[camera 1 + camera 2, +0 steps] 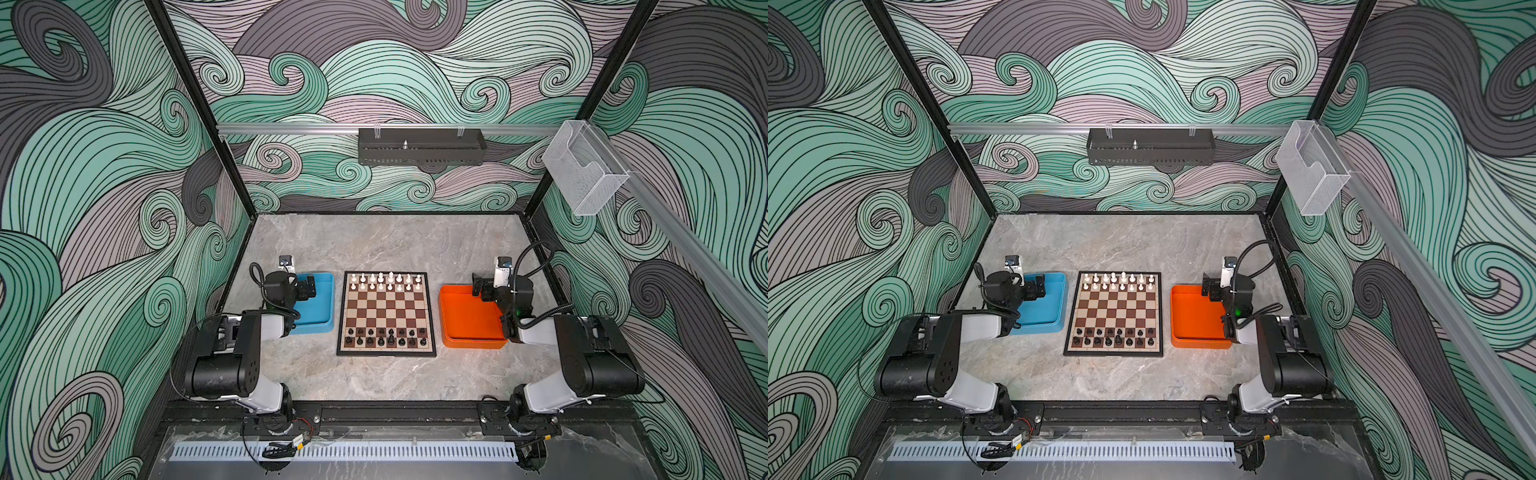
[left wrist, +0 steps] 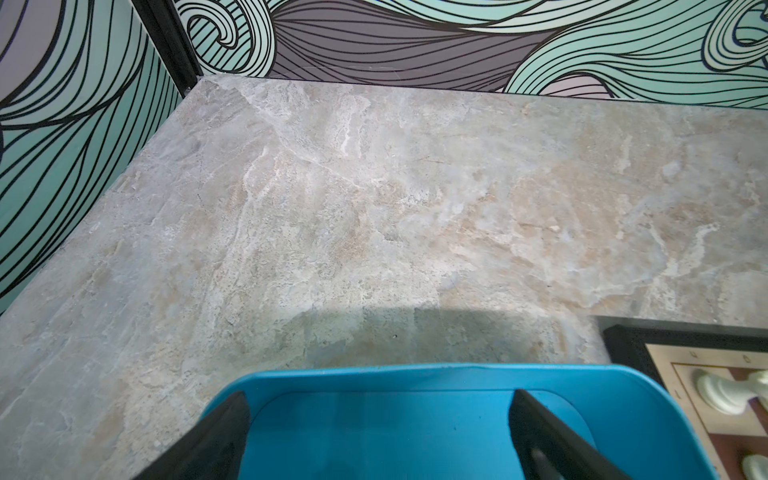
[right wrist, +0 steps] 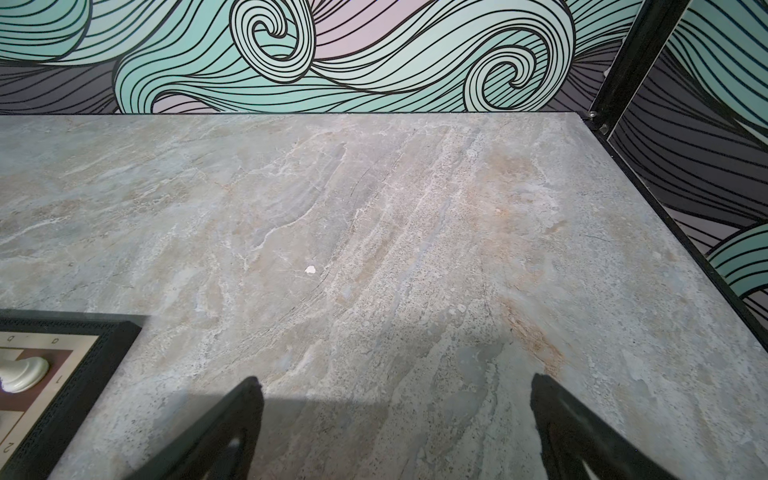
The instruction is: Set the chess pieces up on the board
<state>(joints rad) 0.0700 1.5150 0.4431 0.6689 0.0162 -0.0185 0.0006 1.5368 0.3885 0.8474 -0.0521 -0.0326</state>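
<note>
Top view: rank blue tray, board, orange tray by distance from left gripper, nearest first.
1. blue tray: beneath the left gripper, left side.
2. board: centre of the table.
3. orange tray: right side, past the board.

Board (image 1: 386,309) at middle of counter (image 1: 374,245). Chess pieces (image 1: 385,282) on board: two rows at far edge, two at near edge. Left tray (image 1: 322,309) just left of board, right tray (image 1: 459,318) just right.

Soft, even, fairly bright overhead light; in both top views the walls (image 1: 83,208) bow outward toward 3 and 9 o'clock. In both wrist views a broad shadow (image 2: 415,332) darkens the stone tabletop (image 2: 374,208); nearby white chess pieces (image 2: 721,390) blur.
</note>
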